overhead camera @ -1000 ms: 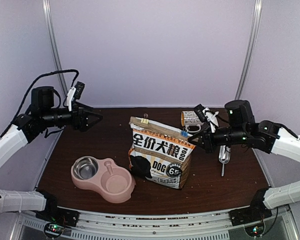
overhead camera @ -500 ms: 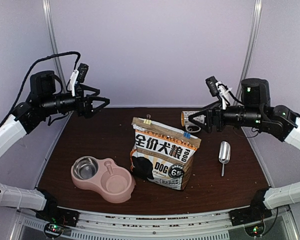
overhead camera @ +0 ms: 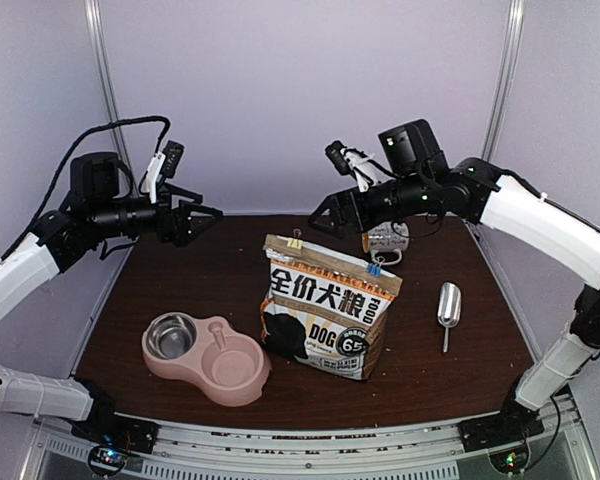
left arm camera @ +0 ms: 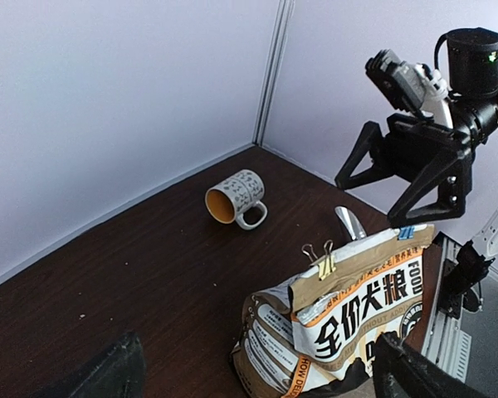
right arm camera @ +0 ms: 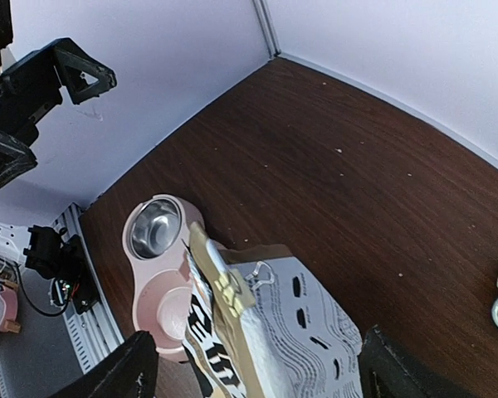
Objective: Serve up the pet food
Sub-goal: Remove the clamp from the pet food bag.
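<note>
Two sets of jaws wide apart, gripping nothing: left gripper (overhead camera: 208,222), right gripper (overhead camera: 332,228); clipped dog-food bag (overhead camera: 325,310) below the right one.

Lab booth, white panel walls (overhead camera: 300,100)

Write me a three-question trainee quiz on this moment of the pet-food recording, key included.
1. Short answer: what do the left claw and the right claw hold?
2. True or false: the kraft-brown paper dog-food bag stands open at the top.
3. Pick one. The silver metal scoop lies: A in the right claw; B on the dark wooden table, on the right arm's side of the bag; C inside the bag.
Key: 1 nothing, both are open above the table; 2 false, a gold binder clip and a blue clip pin its folded top; 3 B.
</note>
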{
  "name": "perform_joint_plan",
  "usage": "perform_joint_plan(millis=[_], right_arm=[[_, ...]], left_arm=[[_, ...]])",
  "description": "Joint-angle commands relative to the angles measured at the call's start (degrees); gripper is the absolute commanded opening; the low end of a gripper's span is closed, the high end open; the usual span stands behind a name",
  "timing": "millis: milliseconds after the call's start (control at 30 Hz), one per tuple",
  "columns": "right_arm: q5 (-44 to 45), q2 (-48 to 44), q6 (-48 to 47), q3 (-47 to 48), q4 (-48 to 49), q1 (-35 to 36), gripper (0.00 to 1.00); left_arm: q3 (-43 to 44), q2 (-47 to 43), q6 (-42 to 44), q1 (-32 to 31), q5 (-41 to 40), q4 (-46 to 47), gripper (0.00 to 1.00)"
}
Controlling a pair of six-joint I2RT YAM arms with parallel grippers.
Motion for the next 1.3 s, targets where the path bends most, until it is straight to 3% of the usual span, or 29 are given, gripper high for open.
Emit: perform_joint_plan(millis=[0,267,433,733,1033,1267], right_arm=[[-4.5,5.2,1.2,5.7,0.3,1.2,0.85],[-4.5,14.7,0.8,14.2,-3.8,0.8,0.82],[-8.6,16.6,1.4,14.4,-4.7,-0.8,0.79],[-19.1,15.5,0.5,13.7,-3.1,-1.3,0.63],[-20.3,15.8,0.4,13.6,-2.9,-1.3,0.47],[-20.2,15.3,0.4,13.2,-2.4,-1.3,0.41]], left_arm=[[-1.2,-1.6,-1.7,0.0,-0.4,3.4,0.98],[-1.4,-2.5,-1.7,0.1,-0.1,3.8,0.98],[-1.5,-3.0,-1.2,0.0,-0.8,3.6,0.98],[-1.5,-2.5,-1.2,0.0,-0.4,3.7,0.98],[-1.5,-2.5,-1.1,0.1,-0.6,3.7,0.98],[-1.6,-2.3,-1.1,0.0,-0.6,3.7,0.98]])
